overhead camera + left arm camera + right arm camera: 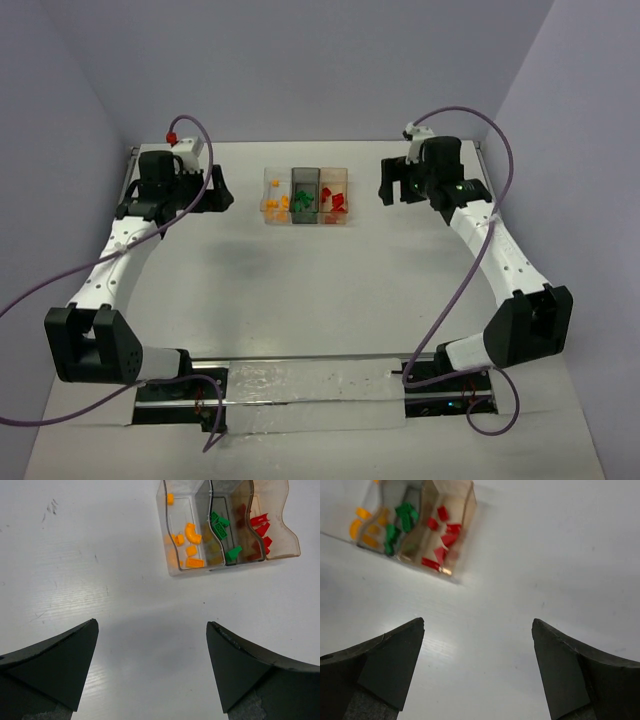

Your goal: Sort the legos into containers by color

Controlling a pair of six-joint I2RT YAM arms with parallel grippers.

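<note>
From what I could see the sorting looked finished: I found no loose brick anywhere on the tabletop (320,290), and every lego in view lay inside a bin. My left gripper (152,630) hung above bare tabletop just left of the containers (307,222), its jaws spread wide with nothing between them. The containers were three small see-through bins joined in a row, sitting toward the far side of the tabletop, between my two grippers. The leftmost one, the clear bin (162,530), held only orange-yellow legos (191,535), small chunky pieces scattered loosely over its floor, one of them curved. The middle one, the smoky grey bin (220,495), held only green legos (220,527), a few bunched together and one lying apart at the end nearer that camera. The rightmost one, the amber bin (285,525), held only red legos (260,522), spread along its floor. I could not count the bricks exactly through the tinted walls. My right gripper (477,625) hung just right of the amber bin, also over bare tabletop, jaws wide apart and carrying nothing. I judged that nothing was left to pick up.
</note>
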